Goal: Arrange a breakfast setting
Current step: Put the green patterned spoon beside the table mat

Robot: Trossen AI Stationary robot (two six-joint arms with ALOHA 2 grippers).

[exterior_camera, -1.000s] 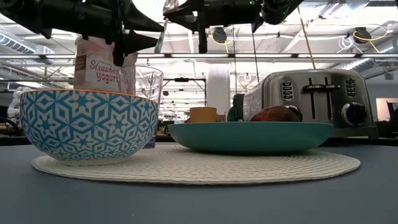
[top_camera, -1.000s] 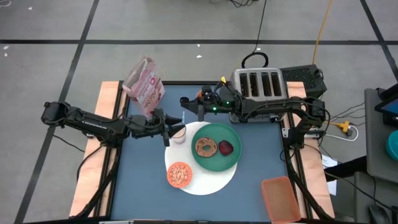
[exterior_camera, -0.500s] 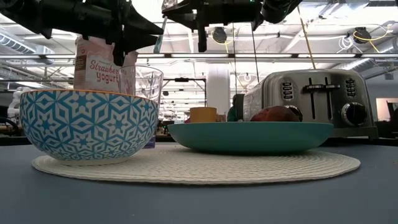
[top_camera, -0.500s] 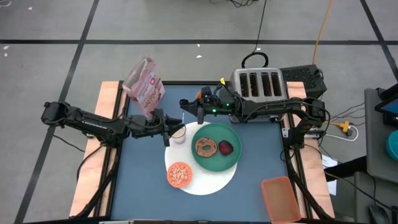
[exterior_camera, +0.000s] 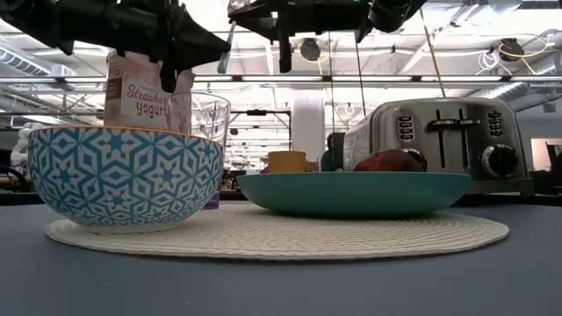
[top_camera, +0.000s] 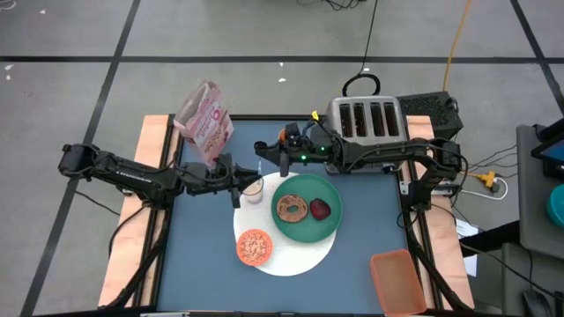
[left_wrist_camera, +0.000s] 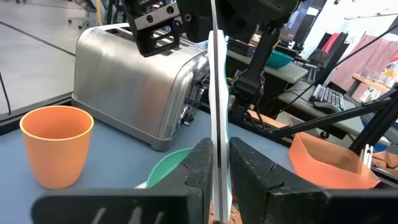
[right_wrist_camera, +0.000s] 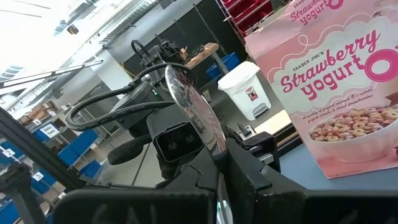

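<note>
The round white mat [top_camera: 291, 257] holds the green plate [top_camera: 333, 227] with the bagel [top_camera: 291, 208] and dark red food [top_camera: 319, 210], the cereal bowl [top_camera: 255, 247] and the milk glass [top_camera: 254, 190]. The orange cup [left_wrist_camera: 56, 149] stands on the table near the toaster. The silver spoon [right_wrist_camera: 186, 102] is in the air above the glass, between both grippers. My left gripper [top_camera: 245, 176] comes from the left and is shut on it. My right gripper [top_camera: 263, 148] comes from the right and is also shut on it. My left gripper pinches the spoon [left_wrist_camera: 216, 155] between its two fingers, seen edge-on; which part it has I cannot tell. The fingers come level from the table's left. The spoon is lifted clear of the table. My right gripper pinches the spoon's handle [right_wrist_camera: 217, 158] between its two fingers. The spoon's bowl [right_wrist_camera: 185, 99] sticks out past the fingertips toward the left arm. The fingers come from the table's right, well above the mat.
The silver four-slot toaster [top_camera: 367, 119] stands at the far right. The pink cereal box [top_camera: 204, 119] stands at the far left, behind the left gripper. An orange container [top_camera: 397, 280] sits at the near right corner.
My left gripper has shut its fingers on the spoon, which my right gripper keeps holding in the air above the glass. The spoon and both arms have stayed nearly where they were.
</note>
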